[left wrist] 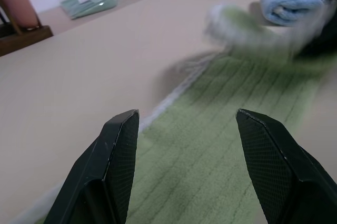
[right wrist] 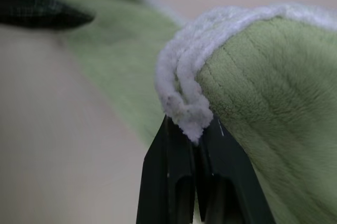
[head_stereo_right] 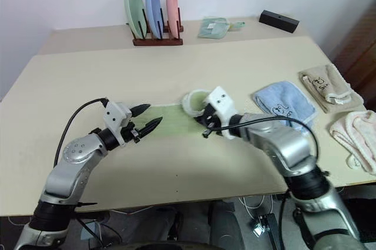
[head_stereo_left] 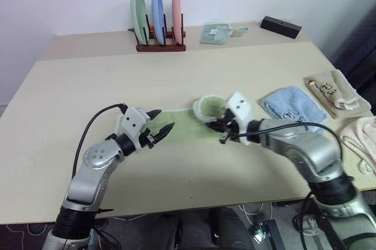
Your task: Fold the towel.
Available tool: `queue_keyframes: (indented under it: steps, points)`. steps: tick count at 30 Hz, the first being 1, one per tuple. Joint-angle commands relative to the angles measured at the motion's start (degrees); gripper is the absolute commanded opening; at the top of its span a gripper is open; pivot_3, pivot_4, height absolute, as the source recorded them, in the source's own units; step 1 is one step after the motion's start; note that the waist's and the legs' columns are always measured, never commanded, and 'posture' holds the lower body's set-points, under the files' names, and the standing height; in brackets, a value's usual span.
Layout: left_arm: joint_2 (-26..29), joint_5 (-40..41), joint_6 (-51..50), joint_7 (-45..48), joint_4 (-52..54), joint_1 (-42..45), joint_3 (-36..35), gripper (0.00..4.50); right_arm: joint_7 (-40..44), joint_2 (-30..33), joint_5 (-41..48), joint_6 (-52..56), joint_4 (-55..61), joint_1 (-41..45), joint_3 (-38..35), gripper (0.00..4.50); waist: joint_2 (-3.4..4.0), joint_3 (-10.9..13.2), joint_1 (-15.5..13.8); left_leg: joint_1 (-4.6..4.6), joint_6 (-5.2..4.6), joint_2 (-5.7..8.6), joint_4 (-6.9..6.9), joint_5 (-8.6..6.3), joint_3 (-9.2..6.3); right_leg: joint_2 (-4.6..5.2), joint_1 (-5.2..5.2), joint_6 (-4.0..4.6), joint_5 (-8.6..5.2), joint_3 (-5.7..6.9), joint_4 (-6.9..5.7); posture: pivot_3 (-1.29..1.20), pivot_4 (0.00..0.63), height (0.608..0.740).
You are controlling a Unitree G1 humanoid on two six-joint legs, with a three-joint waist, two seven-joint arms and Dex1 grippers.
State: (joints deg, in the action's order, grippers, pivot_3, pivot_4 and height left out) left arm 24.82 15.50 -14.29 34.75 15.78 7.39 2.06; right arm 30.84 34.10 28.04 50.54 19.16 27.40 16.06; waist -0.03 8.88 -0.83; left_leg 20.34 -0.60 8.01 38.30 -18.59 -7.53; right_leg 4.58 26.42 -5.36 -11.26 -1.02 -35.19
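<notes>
The towel (head_stereo_left: 188,124), spread on the table (head_stereo_left: 176,74) between both grippers, is judged light and limp, best taken by its whitish edging, as pinched by the right gripper (right wrist: 192,129); the left gripper's (head_stereo_left: 163,122) jaws are spread.

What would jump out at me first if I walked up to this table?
The right gripper, shut on the whitish edge of the green towel mid-table, lifts that end into a curl. The left gripper hovers open over the flat end, and three pastel plates stand in a rack at the back.
</notes>
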Motion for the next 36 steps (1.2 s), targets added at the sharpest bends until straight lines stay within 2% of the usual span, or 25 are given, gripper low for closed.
queue_keyframes:
  steps: [1,7,10,11,12,16,21,24,26,27,28,32,36]
  points:
    - [0.38,-0.33,0.16,-1.04,2.97,-1.34,-1.30,2.97,-0.21,-3.67,-3.73,-2.21,-3.15,1.98,2.45,0.05,-0.03,-0.01,-0.01,0.01,-0.01,0.02,0.01,0.00,-0.02,0.01,0.00,0.00,0.00,0.01,0.03,0.00,0.150,0.740]
    - [0.41,-0.10,-1.02,-2.06,4.87,-3.00,-1.63,2.97,-0.02,-5.31,-8.89,-4.15,-5.14,1.99,3.41,0.05,-0.02,-0.01,0.03,0.00,-0.02,0.04,0.01,-0.01,-0.03,0.01,0.00,0.00,0.00,0.00,0.02,0.00,0.150,0.740]
    - [0.48,-0.06,-1.37,-2.04,4.90,-2.89,-1.57,2.97,2.75,-5.53,-6.62,-3.96,-3.40,1.21,1.35,0.05,-0.02,-0.01,0.08,-0.02,-0.02,0.04,0.01,-0.01,-0.03,0.00,-0.01,0.00,0.00,0.01,0.02,0.00,0.150,0.740]
    - [0.46,0.06,-1.51,-2.04,4.88,-2.80,-1.64,2.97,3.72,-5.42,-5.23,-3.88,-1.96,0.68,0.03,0.58,-0.02,-0.01,0.09,-0.02,-0.01,0.04,0.00,-0.01,-0.03,-0.01,-0.01,0.00,0.00,0.01,0.02,0.00,0.150,0.740]
    - [0.42,0.28,-1.67,-2.05,4.83,-2.74,-1.79,2.97,4.96,-5.04,-4.21,-4.79,-0.14,0.03,-1.14,0.82,-0.02,-0.01,0.08,-0.01,-0.01,0.04,0.00,-0.01,-0.03,-0.01,-0.01,0.00,0.00,0.01,0.02,0.00,0.150,0.740]
    - [0.54,0.71,-2.02,-2.03,4.78,-2.66,-2.23,2.97,8.58,-3.12,-1.98,-7.15,5.26,-2.30,-4.99,2.77,-0.02,-0.01,0.06,-0.01,-0.02,0.04,0.00,-0.02,-0.05,-0.01,-0.01,0.00,0.00,0.01,0.03,0.00,0.150,0.740]
    - [0.36,2.13,-3.36,-2.53,4.95,-2.80,-4.14,2.97,12.46,-0.93,2.28,-8.83,6.95,-4.07,-11.65,2.77,-0.03,0.00,0.07,-0.01,-0.02,0.04,0.00,-0.02,-0.06,0.00,-0.04,-0.01,0.00,0.04,0.05,0.00,0.150,0.740]
    - [0.24,2.25,-3.92,-2.97,4.81,-2.86,-4.64,2.97,7.86,-3.56,-1.94,-10.41,-0.40,-0.62,-11.98,1.94,-0.03,0.00,0.39,-0.10,0.01,0.00,-0.03,-0.01,-0.04,-0.05,-0.05,0.00,0.00,0.02,0.01,0.00,0.150,0.740]
    - [0.13,1.98,-4.01,-3.19,4.78,-2.89,-4.48,2.97,7.34,-4.44,-5.06,-13.71,-4.19,0.67,-10.33,0.99,-0.03,0.00,0.14,-0.09,0.03,0.00,-0.03,0.01,-0.03,-0.04,-0.03,0.00,0.00,0.01,-0.02,0.00,0.150,0.740]
    - [-0.03,1.92,-4.12,-3.41,4.89,-2.94,-4.40,2.97,6.98,-5.14,-6.53,-15.27,-6.47,1.40,-9.52,0.38,-0.03,0.00,0.12,-0.08,0.04,0.00,-0.04,0.01,-0.04,-0.04,-0.03,0.01,0.00,0.03,-0.01,0.00,0.150,0.740]
    - [-0.15,1.90,-4.22,-3.56,4.98,-2.98,-4.35,2.97,6.80,-5.71,-7.61,-16.42,-8.12,1.90,-9.02,0.08,-0.03,-0.01,0.09,-0.07,0.03,0.00,-0.04,0.01,-0.04,-0.03,-0.03,0.00,0.00,0.02,0.00,0.00,0.150,0.740]
    - [-0.71,0.90,-4.73,-5.32,5.67,-3.98,-3.80,2.97,6.36,-9.08,-17.02,-28.14,-21.29,4.78,-2.65,0.08,-0.04,-0.01,0.22,-0.06,0.03,0.02,-0.03,0.01,-0.03,-0.02,-0.03,0.00,0.00,0.01,0.01,0.00,0.150,0.740]
    - [-0.88,1.22,-5.57,-6.29,6.83,-5.54,-4.29,2.97,8.62,-10.77,-20.29,-33.91,-28.94,4.15,-0.12,0.08,-0.04,-0.01,0.23,-0.06,0.03,0.01,-0.06,0.01,-0.01,-0.04,0.04,0.01,0.00,0.01,-0.02,0.00,0.150,0.740]
